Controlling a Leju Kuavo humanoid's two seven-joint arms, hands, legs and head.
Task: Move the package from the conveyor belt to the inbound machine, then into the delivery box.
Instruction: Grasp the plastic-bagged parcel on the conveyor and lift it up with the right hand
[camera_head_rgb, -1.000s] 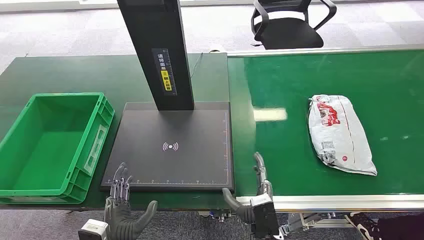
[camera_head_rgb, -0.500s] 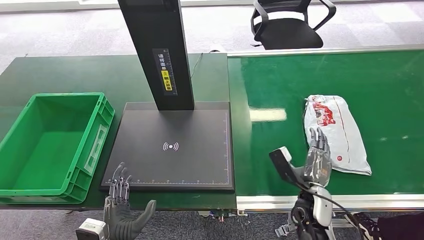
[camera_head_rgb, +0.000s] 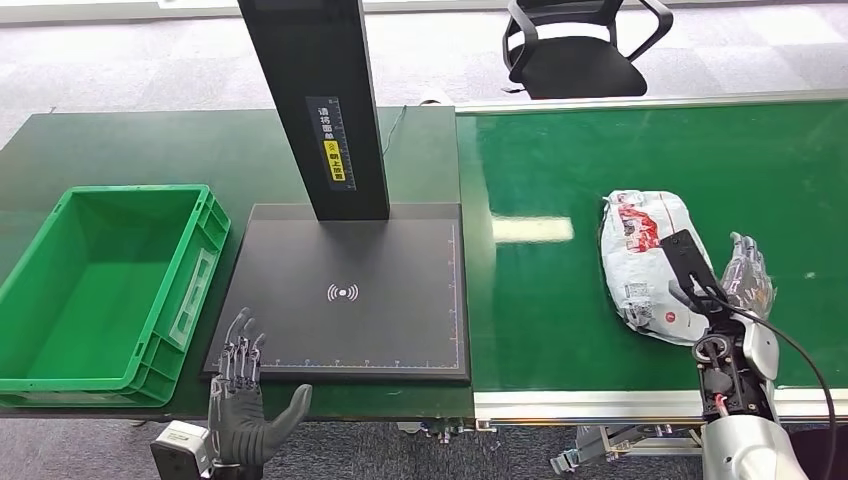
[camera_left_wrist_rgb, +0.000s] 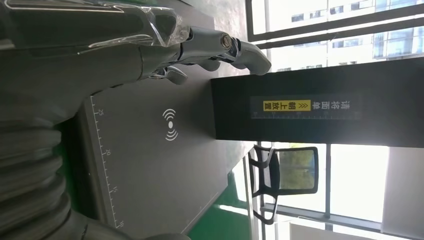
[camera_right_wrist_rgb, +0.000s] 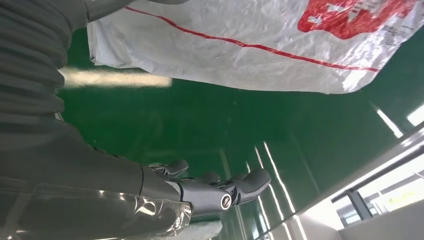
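Views: my right wrist view shows the bare green conveyor belt (camera_right_wrist_rgb: 190, 120) between my fingers (camera_right_wrist_rgb: 240, 187) and the bag; in the head view that gap shows too.
Package: crinkled white plastic mail bag with red print (camera_head_rgb: 650, 262) lies flat on the belt, just beside my right hand (camera_head_rgb: 748, 280), toward the black scanner platform (camera_head_rgb: 345, 290).
Right hand: open, fingers extended, holding nothing.
Left hand (camera_head_rgb: 240, 400): open, fingers spread, at the platform's near edge, near the green plastic crate (camera_head_rgb: 100, 285).
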